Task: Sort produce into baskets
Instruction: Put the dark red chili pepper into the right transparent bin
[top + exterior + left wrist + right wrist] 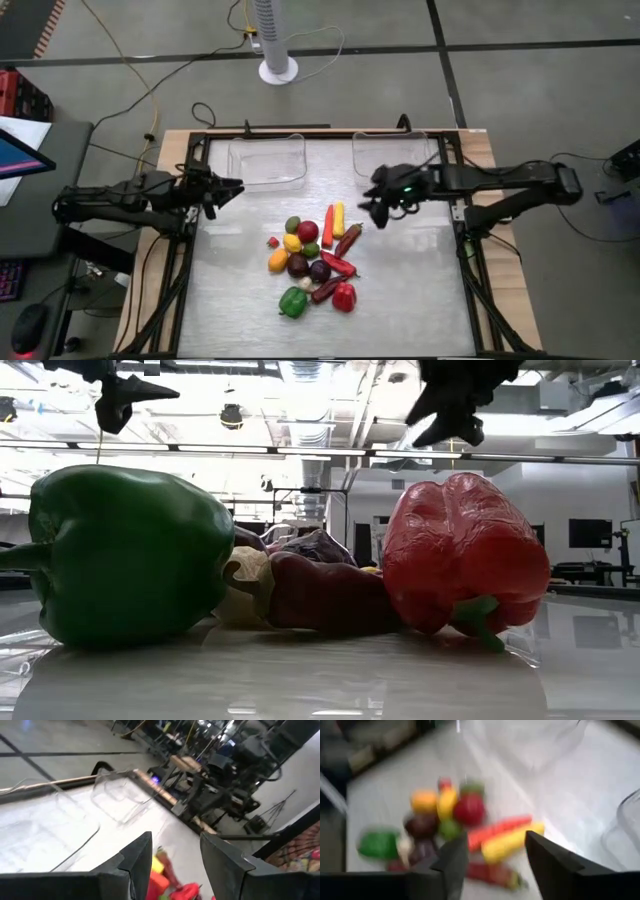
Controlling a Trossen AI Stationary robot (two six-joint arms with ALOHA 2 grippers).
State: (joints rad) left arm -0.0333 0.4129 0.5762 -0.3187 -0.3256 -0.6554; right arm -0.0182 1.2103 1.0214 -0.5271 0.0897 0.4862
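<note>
High view: produce [315, 258] heaped mid-bench, both baskets [268, 160] empty at 12 o'clock; right hand [378, 212] at the heap's 2 o'clock

Wrist views: right hand and left hand [175, 855] parted, empty; the right descends on an outlying piece

You won't find any readable text, label, brand or number in these views; any markings are probably too blurred.
</note>
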